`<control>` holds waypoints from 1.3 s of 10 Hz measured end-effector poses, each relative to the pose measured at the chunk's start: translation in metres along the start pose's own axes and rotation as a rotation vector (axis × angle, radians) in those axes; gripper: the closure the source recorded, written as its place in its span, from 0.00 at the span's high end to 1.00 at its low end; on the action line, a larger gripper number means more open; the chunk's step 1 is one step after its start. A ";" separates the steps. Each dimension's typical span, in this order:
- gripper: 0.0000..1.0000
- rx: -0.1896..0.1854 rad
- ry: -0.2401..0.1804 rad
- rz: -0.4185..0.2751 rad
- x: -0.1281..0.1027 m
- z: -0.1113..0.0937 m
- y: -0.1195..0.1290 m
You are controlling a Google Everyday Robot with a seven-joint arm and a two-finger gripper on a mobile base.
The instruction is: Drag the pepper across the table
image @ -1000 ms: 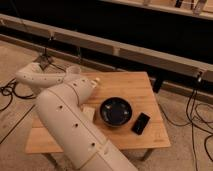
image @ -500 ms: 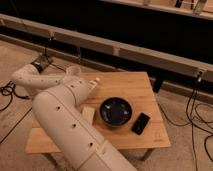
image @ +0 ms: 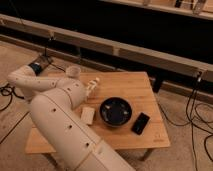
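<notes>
The pepper is hidden from view; my own arm covers the left part of the table. My gripper is at the end of the wrist over the middle of the table's left edge, and it is shut. Whether it touches or holds anything is hidden behind the arm.
A black bowl sits mid-table, with a flat black object to its right and a pale rectangular block to its left. My bulky arm crosses the table's left side. Cables lie on the floor to the right.
</notes>
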 end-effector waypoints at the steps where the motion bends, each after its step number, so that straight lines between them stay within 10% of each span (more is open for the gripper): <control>1: 0.00 -0.006 -0.009 -0.012 -0.006 -0.001 0.002; 13: 0.00 -0.085 -0.093 -0.118 -0.060 -0.002 0.031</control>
